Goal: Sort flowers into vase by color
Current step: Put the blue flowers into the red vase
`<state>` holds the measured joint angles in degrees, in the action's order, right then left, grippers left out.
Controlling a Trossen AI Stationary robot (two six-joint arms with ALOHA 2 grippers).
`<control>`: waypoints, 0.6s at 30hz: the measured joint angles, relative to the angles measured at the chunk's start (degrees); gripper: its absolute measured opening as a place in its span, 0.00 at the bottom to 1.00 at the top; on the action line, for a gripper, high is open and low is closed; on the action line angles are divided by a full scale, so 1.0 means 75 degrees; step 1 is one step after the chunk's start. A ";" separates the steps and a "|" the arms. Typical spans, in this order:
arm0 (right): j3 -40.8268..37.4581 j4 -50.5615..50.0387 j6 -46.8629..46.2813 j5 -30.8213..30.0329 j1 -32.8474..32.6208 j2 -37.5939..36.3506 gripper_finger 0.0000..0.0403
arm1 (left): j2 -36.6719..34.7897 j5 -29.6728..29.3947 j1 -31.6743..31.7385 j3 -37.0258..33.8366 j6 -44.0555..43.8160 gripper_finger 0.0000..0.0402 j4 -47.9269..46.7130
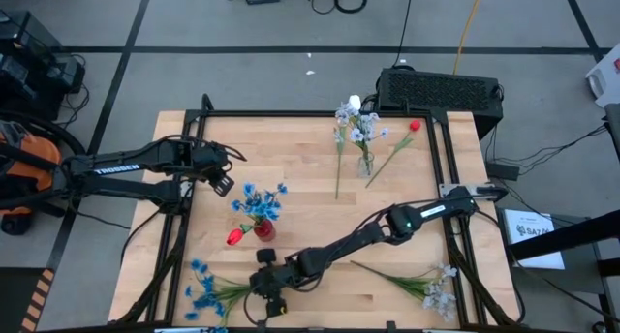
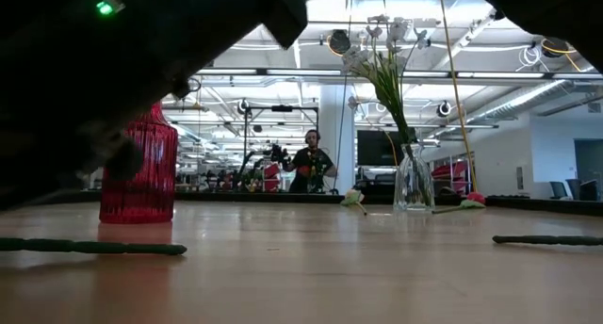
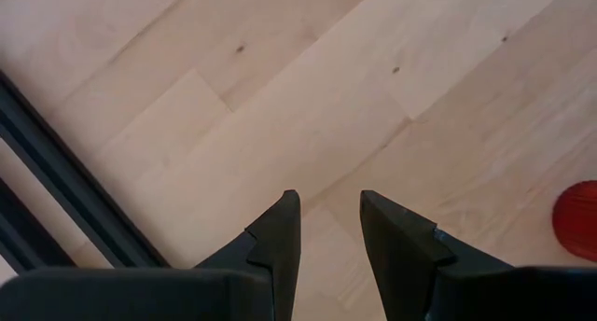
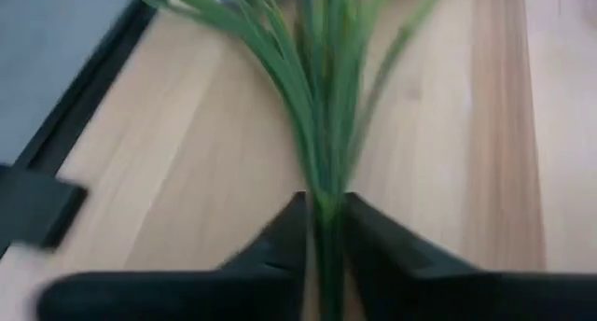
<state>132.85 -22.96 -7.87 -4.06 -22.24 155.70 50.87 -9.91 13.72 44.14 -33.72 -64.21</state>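
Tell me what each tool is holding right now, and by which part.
The right tool is shut on the blue flower bunch, gripping its green stems near their lower end. The left tool is open over bare table, holding nothing.

The pale, matt butcher-block wooden table is built of narrow glued planks with faint grain and small dark knots. A matt black metal frame runs round it. The tall clear glass vase looks smooth and glossy; the ribbed red translucent vase shines along its ridges. The thin green stems of the blue artificial flowers look like smooth plastic. The left arm's dark gripper fingers are matt, hard plastic with sharp moulded edges.
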 joint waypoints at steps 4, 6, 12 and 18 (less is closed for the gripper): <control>0.0000 -0.1406 -0.0723 0.0554 0.0023 -0.0323 0.03 | 0.0000 -0.0012 0.0000 0.0000 0.0018 0.30 0.0052; -0.0022 -0.2271 -0.0950 0.0550 -0.0008 -0.0581 0.03 | 0.0000 -0.0053 -0.0001 0.0000 0.0018 0.30 0.0062; -0.0083 -0.5494 -0.1532 0.0600 -0.0250 -0.1467 0.01 | -0.0001 -0.0058 0.0001 0.0000 0.0018 0.30 0.0092; -0.0060 -0.7684 -0.2587 0.0580 -0.0566 -0.2082 0.01 | 0.0000 -0.0058 -0.0001 0.0000 0.0018 0.30 0.0097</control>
<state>132.39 -80.59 -27.28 0.29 -26.48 140.08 50.87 -10.35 13.72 44.14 -33.58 -63.48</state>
